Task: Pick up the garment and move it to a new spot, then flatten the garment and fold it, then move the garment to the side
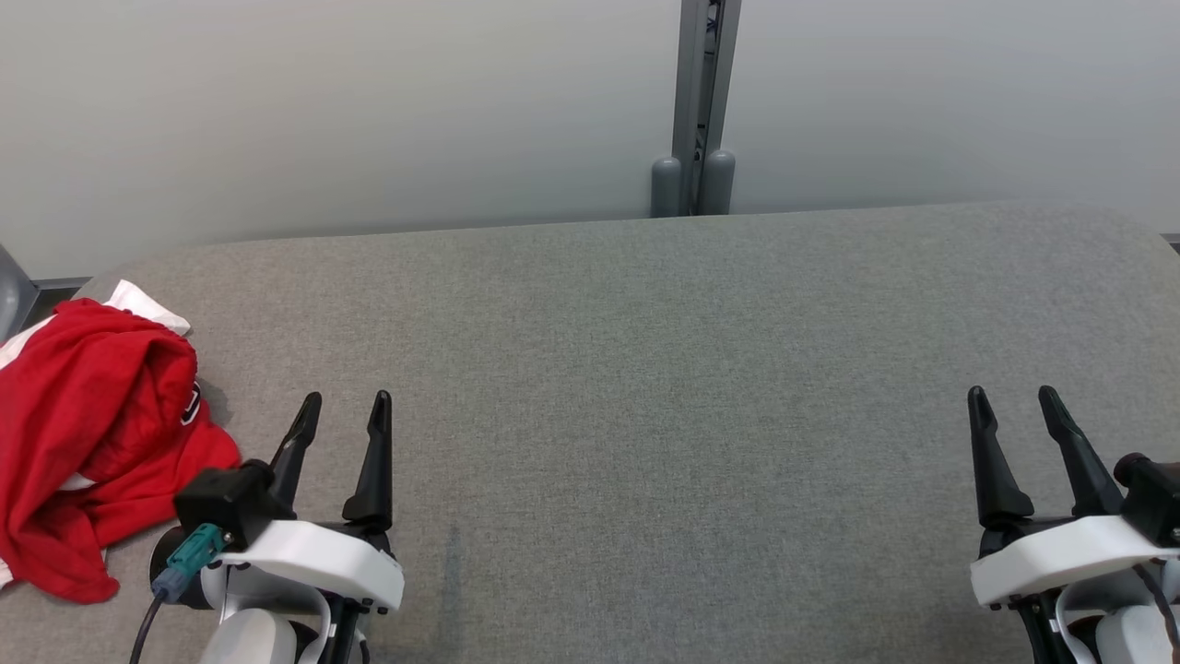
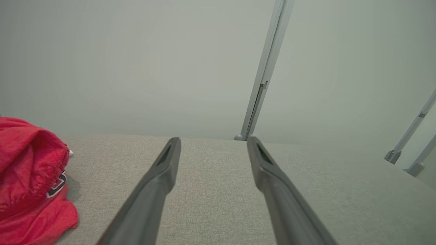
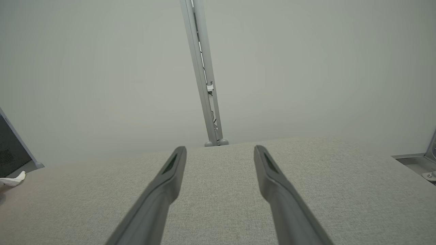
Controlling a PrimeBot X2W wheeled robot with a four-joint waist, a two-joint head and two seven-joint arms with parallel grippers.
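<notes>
A red garment point(image 1: 92, 433) with white trim lies crumpled in a heap at the far left of the grey fabric table point(image 1: 645, 369). In the left wrist view the garment point(image 2: 27, 183) bulges at the left edge, showing a dark and white logo. My left gripper point(image 1: 343, 410) hovers just to the right of the heap, open, nothing between its fingers point(image 2: 160, 173). Far from the garment, at the lower right, my right gripper point(image 1: 1014, 406) stands open and empty over bare table point(image 3: 218, 190). A white bit of the garment point(image 3: 13, 179) peeks in at the right wrist view's left edge.
A pale wall runs behind the table, with a grey metal post point(image 1: 698, 111) at its middle. The table's far edge is rounded at both corners. A dark panel point(image 3: 10, 149) stands off the table's left end.
</notes>
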